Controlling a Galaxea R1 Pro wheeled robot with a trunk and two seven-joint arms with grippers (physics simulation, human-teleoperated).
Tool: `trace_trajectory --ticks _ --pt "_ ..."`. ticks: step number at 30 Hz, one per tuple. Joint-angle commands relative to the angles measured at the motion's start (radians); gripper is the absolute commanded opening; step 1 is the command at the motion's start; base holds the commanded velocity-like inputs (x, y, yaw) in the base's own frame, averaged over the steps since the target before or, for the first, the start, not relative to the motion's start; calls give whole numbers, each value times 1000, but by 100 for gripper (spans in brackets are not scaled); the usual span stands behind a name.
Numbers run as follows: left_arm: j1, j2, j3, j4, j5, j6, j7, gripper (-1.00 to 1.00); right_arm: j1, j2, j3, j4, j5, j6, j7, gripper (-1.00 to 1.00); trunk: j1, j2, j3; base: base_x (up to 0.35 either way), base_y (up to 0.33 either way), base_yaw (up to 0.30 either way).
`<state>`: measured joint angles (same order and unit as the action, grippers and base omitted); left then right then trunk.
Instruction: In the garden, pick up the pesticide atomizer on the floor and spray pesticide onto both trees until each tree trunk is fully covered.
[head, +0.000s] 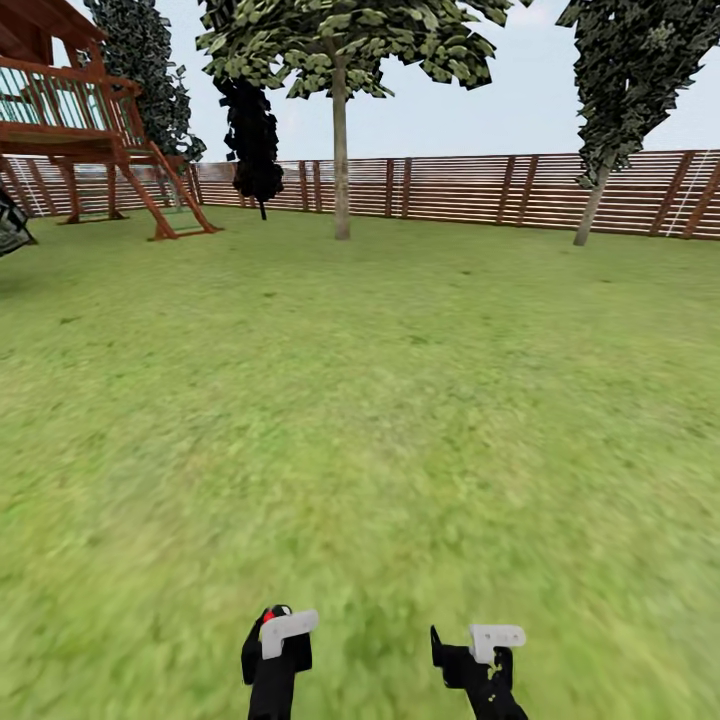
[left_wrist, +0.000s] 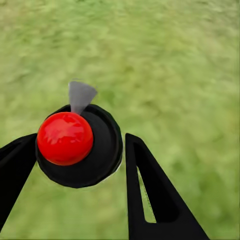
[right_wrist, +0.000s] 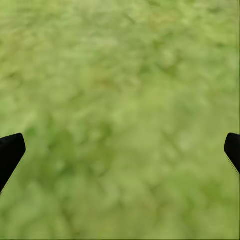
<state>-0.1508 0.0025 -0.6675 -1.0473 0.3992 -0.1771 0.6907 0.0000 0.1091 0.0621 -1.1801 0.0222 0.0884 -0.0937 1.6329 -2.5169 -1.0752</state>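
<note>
The pesticide atomizer (left_wrist: 98, 150), a round black body with a red ball top and a grey tip, sits between the two black fingers of my left gripper (left_wrist: 75, 150), which is shut on it. In the head view its red top (head: 269, 615) peeks out at my left gripper (head: 278, 632), low over the lawn. My right gripper (head: 468, 642) hangs open beside it with nothing but grass between its fingers (right_wrist: 10, 152). Far ahead by the fence stands a tree (head: 340, 60) with a straight grey-brown trunk (head: 341, 170). Another tree (head: 635, 70) with a leaning trunk (head: 592, 210) stands at the far right.
A wide green lawn (head: 360, 400) stretches to a brown slatted fence (head: 460, 188). A wooden play tower (head: 90, 120) stands at the far left. A black-leaved thin tree (head: 252, 140) grows near the fence, left of the middle tree.
</note>
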Motion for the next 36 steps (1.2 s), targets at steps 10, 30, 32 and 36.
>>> trace_trajectory --ticks 10,30,32,36 --pt "-1 1 -3 0 9 -7 4 -100 0 0 2 -1 2 7 -6 100 0 0 -1 335 0 0" --pt "-1 2 -3 -8 10 -7 6 -100 0 0 1 -1 2 7 -6 100 0 0 -1 335 0 0" --pt "-1 2 -3 -8 10 -7 6 -100 0 0 1 -1 2 7 -7 100 0 0 -1 335 0 0" --pt "-1 2 -3 -8 10 -7 6 -100 0 -1 1 -1 2 7 -6 100 0 0 -1 335 0 0"
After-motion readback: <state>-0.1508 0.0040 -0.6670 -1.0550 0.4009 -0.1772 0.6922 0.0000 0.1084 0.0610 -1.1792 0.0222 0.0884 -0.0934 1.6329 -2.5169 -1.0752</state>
